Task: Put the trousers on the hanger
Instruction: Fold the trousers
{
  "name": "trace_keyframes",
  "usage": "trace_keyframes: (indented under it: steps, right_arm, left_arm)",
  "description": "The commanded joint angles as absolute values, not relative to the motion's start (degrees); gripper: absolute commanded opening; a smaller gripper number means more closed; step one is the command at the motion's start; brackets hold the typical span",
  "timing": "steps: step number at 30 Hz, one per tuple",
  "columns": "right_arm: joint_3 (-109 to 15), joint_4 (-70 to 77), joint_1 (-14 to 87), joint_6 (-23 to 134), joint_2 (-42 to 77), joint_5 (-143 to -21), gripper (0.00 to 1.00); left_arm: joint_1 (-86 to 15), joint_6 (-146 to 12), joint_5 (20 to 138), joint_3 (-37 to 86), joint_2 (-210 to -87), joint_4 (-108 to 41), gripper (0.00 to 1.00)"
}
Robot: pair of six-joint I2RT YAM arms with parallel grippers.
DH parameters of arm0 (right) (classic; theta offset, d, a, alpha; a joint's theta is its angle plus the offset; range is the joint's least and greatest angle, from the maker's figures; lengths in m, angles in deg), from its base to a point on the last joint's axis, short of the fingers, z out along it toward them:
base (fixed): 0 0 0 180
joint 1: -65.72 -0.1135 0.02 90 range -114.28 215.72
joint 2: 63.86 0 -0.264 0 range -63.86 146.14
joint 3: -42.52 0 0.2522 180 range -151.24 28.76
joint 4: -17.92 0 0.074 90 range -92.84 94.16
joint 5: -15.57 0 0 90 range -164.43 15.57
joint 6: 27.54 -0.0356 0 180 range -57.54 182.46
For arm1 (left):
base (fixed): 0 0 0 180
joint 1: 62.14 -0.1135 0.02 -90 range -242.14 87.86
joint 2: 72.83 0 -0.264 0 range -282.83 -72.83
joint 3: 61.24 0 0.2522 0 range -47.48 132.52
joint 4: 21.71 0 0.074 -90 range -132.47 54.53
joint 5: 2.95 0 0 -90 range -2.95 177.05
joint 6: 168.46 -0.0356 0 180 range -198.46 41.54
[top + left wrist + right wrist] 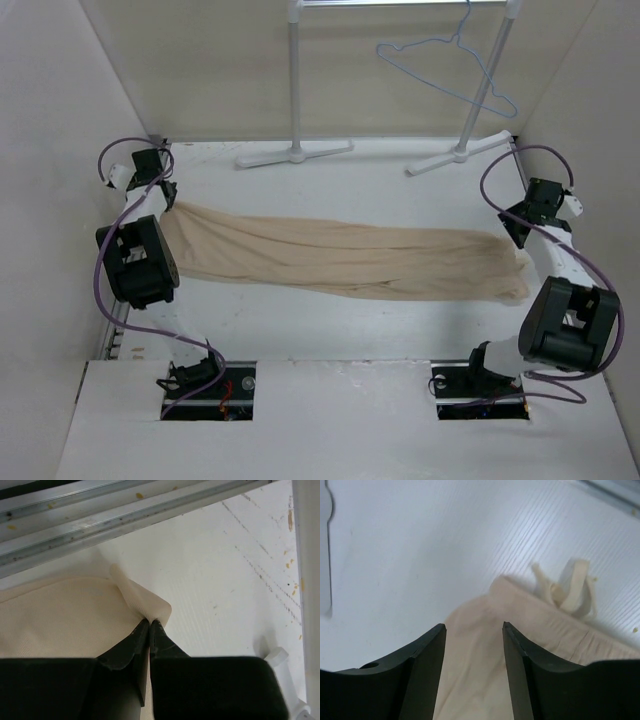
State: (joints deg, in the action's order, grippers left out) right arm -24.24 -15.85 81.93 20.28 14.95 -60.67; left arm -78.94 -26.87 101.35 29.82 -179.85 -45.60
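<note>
The trousers point(340, 258) lie flat on the table point(330, 330) as one long beige band running from the left arm to the right arm, wrinkled along their length, the legs together. In the top view the left end is broader and the near edge sags toward the arm bases around the middle. The left claw point(168, 203) sits at the far left corner of the cloth. Its wrist view shows the claw point(150, 623) pinched tight on a small upturned fold of the trousers point(65, 615), with bare table point(225, 580) to the right and a metal rail point(100, 515) just beyond the cloth edge. The right claw point(519, 236) hangs over the right end. In its own view the claw point(474, 627) stands wide apart above the trousers point(530, 625), gripping nothing, with a knotted cloth tie point(570, 587) lying at the waistband just beyond it. The light-blue hanger point(445, 65) hangs tilted from the top bar of the white rack point(295, 90) at the far right, well apart from the trousers. A bare strip of table separates the cloth from the rack's feet, and another lies between the cloth and the near edge. The side walls stand close to both arms.
</note>
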Motion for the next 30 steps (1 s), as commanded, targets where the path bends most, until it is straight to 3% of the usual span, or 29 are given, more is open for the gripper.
trace_keyframes:
  steps: [1,10,14,18,21,23,27,30]
  right_arm:
    - [-28.72,-13.6,84.83,21.76,18.83,-57.38,0.57]
    - [-31.72,-14.65,86.16,23.96,27.81,-64.76,0.54]
    - [-30.83,-15.35,86.33,24.13,28.6,-62.56,0.55]
    - [-33.64,-17.46,86.42,24.49,31.41,-62.13,0.38]
    - [-35.84,-18.95,86.25,24.66,33.43,-62.13,0.18]
    - [-36.72,-19.83,86.24,25.01,34.31,-61.86,0.24]
    - [-36.64,-20.89,86.16,26.24,33.53,-58.61,0.58]
    - [-35.76,-20.72,86.07,26.86,33.18,-60.01,0.6]
  left_arm:
    - [-78.97,-25.03,101.99,33.29,-182.07,-46.02,0.0]
    - [-78.97,-24.15,101.81,37.6,-187.87,-47.78,0.0]
    - [-78.97,-24.32,101.73,38.74,-189.72,-47.78,0.0]
    - [-79.15,-24.58,101.9,40.06,-192.0,-48.13,0.01]
    - [-79.41,-24.76,101.81,41.02,-193.23,-48.39,0.01]
    - [-79.41,-24.93,101.73,41.38,-193.76,-48.22,0.01]
    - [-79.15,-25.02,101.73,41.47,-194.38,-47.6,0.01]
    - [-78.97,-25.02,101.73,41.64,-194.91,-47.25,0.01]
